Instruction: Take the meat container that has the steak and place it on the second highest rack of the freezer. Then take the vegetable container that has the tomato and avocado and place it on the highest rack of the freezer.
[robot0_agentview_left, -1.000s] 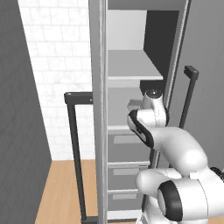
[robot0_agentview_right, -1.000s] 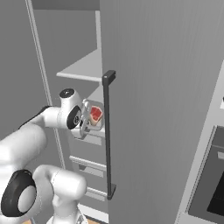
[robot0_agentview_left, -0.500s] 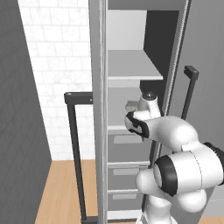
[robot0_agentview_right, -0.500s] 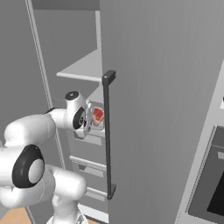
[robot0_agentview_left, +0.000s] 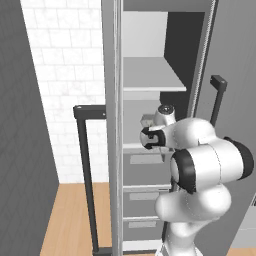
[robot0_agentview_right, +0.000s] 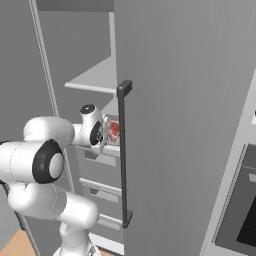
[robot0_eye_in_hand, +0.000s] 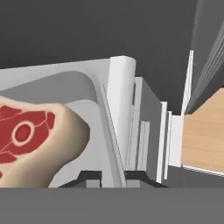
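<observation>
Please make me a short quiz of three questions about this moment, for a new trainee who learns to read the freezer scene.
1. True or false: the hand is shut on the wall of the meat container.
2. What lies inside that container? A) a tomato B) the steak C) an avocado
3. Fill in: in the right base view, the container is at the level of the ___ of the freezer's two shelves.

Key
1. True. The hand view shows the fingertips pinched on the pale wall.
2. B. It is a red slab with a tan edge.
3. Lower. It is under the highest rack, just above the drawers.
</observation>
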